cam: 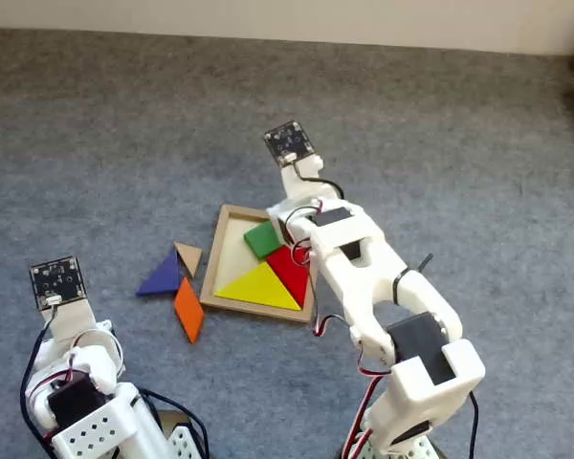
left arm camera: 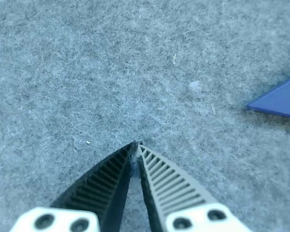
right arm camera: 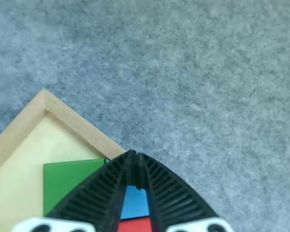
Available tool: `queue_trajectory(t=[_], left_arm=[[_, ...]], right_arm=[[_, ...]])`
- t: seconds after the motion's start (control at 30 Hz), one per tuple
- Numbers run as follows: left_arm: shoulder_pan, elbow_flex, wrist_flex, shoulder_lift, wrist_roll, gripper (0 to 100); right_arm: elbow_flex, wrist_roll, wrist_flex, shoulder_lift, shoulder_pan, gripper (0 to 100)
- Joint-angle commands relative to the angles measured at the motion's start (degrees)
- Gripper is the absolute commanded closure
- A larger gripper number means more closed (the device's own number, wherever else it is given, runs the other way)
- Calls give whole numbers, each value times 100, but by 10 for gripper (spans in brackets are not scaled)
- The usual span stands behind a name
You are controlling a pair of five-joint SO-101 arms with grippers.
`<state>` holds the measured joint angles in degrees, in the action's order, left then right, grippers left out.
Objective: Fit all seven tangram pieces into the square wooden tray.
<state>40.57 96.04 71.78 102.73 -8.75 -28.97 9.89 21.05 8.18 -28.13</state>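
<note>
Four of seven pcs sit inside the wooden tray (cam: 212,260): green square (cam: 262,239), red triangle (cam: 289,270), yellow triangle (cam: 258,286) and a light-blue pc (right arm camera: 134,203). The right wrist view shows the light-blue pc just beside the green square and up against the red one. Three pcs lie outside on the grey carpet (cam: 411,115), near the tray's outer edge: dark-blue triangle (cam: 161,275), tan triangle (cam: 188,256), orange parallelogram (cam: 188,310). Est. progress is just past halfway. The tray area nearest the loose pcs is bare, so 3 placements are left. R gripper (right arm camera: 133,155) is over the tray above the light-blue pc, fingertips meeting and nothing seen clamped; whether it presses on the pc cannot be told. L gripper (left arm camera: 137,145) has its jaws closed to a sliver, is empty, and is over carpet w/ the dark-blue triangle near.
</note>
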Motion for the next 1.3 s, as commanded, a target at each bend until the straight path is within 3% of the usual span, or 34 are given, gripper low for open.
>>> queue_trajectory(t=[0.0,0.17,0.3,1.27], left_arm=[[75,110,18,215,53,993],[75,110,18,215,53,993],[75,110,18,215,53,993],[84,110,18,215,53,993]], right_arm=[[92,-9,-84,-101,-57,994],[92,-9,-75,-163,-22,994],[-4,466,-57,-760,-66,994],[-2659,466,-40,-4462,-22,994]])
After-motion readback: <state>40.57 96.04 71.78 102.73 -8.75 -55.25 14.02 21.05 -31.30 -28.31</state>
